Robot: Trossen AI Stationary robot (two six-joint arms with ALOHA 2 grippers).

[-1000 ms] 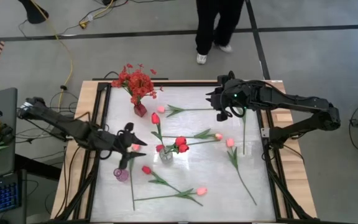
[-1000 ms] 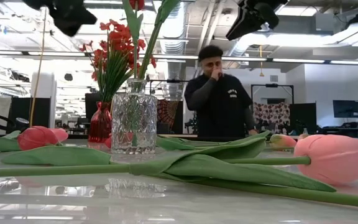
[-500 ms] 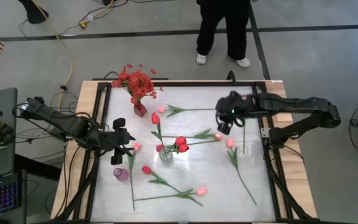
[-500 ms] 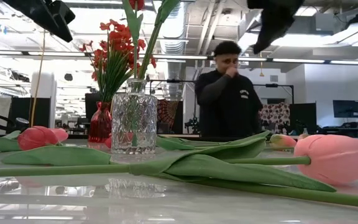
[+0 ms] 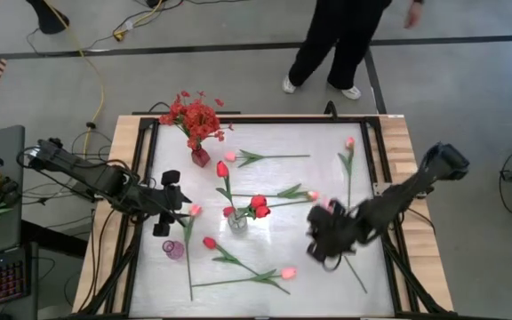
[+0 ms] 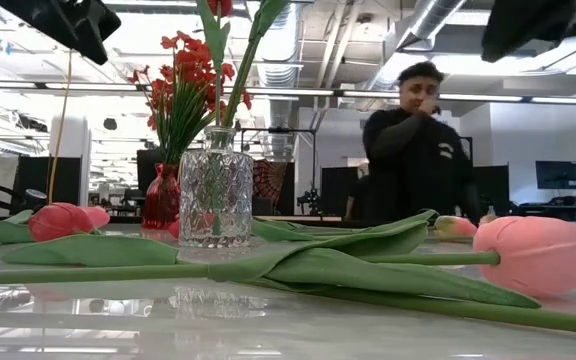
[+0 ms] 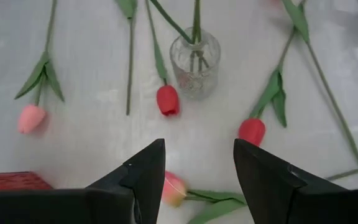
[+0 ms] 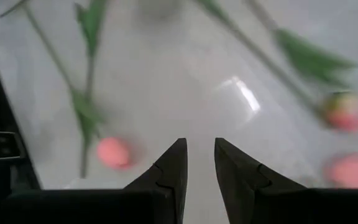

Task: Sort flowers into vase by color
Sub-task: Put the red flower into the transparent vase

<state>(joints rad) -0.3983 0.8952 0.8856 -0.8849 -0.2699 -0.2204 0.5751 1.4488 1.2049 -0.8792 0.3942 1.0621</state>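
A clear glass vase (image 5: 238, 221) at the table's middle holds red tulips (image 5: 258, 206). A red vase (image 5: 200, 157) with a bushy red spray (image 5: 194, 116) stands at the far left, and a small purple vase (image 5: 174, 249) stands near the left. Pink tulips (image 5: 329, 204) and red tulips (image 5: 209, 242) lie flat on the white top. My left gripper (image 7: 197, 168) hovers open at the table's left above a lying pink tulip (image 7: 173, 188), holding nothing. My right gripper (image 8: 201, 158) hangs over the right near part, its fingers a narrow gap apart and empty.
More loose tulips lie at the far middle (image 5: 230, 156), far right (image 5: 349, 142) and near middle (image 5: 288, 273). A dark frame (image 5: 382, 191) rims the table. A person (image 6: 418, 150) moves behind the far edge. Bare top shows between the glass vase and my right gripper.
My right gripper has swept from the table's far right toward the near edge, sinking and rolling about its own line. My left gripper has drawn back a little toward the left edge and tipped. The person behind the table has walked to the right.
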